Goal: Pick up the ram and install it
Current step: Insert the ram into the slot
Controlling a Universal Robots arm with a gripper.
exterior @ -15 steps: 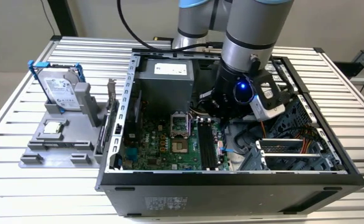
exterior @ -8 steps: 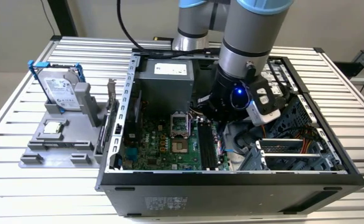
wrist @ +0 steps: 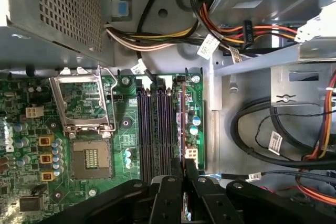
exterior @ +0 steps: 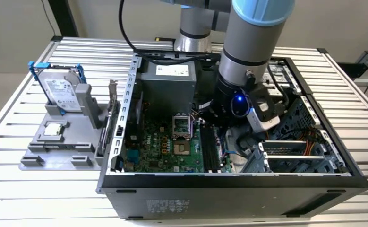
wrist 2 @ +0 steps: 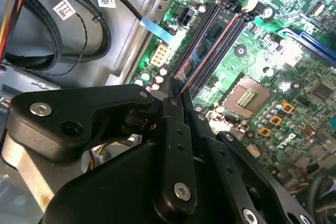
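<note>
Install step in hand: pincer pinching the ram on edge, stick running ahead of its tips over the outermost motherboard slot; seating would call for straight, even downward pressure.

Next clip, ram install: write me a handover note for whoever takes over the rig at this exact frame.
Hand: inside the open black computer case, low over the green motherboard, shut on the ram, a long thin dark circuit-board stick.
Ram: held on edge, lined up along the black memory slots, at the slot nearest the motherboard's edge. Whether it is seated cannot be told.
Done: ram picked up and brought to the slots.
Left: confirm seating and release.
Elsewhere: silver hard drive in its blue-tabbed bracket stands on the grey fixture outside the case.
</note>
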